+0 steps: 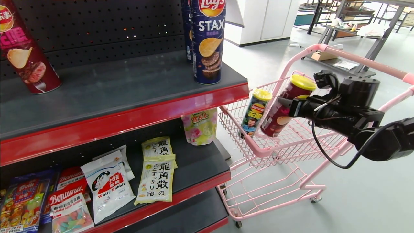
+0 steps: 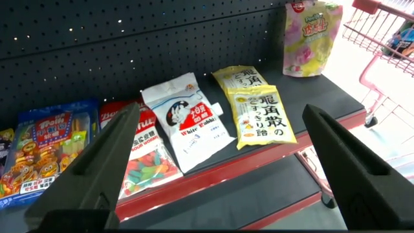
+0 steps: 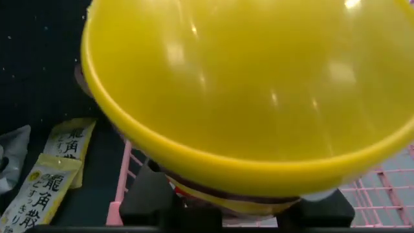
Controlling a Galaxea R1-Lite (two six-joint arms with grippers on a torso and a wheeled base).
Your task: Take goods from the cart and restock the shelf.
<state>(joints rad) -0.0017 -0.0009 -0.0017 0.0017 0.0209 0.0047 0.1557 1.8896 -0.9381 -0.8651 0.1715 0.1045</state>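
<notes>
Over the cart [image 1: 255, 149], the right claw [image 1: 286, 108] clamps the red chip can [image 1: 273, 123] around its body. It is probably light, stiff and slick. The left claw [image 2: 220, 111] gapes wide.

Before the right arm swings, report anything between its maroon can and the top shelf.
The dark yellow-lidded can in the pink wire cart stands between the maroon can and the grey shelf; a tall blue can fills its cart-side corner.

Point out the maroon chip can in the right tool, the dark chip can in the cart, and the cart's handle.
maroon chip can [image 1: 274, 124], head view, lower body
dark chip can [image 1: 253, 116], head view, label middle
pink cart [image 1: 355, 60], head view, handle bar
</notes>
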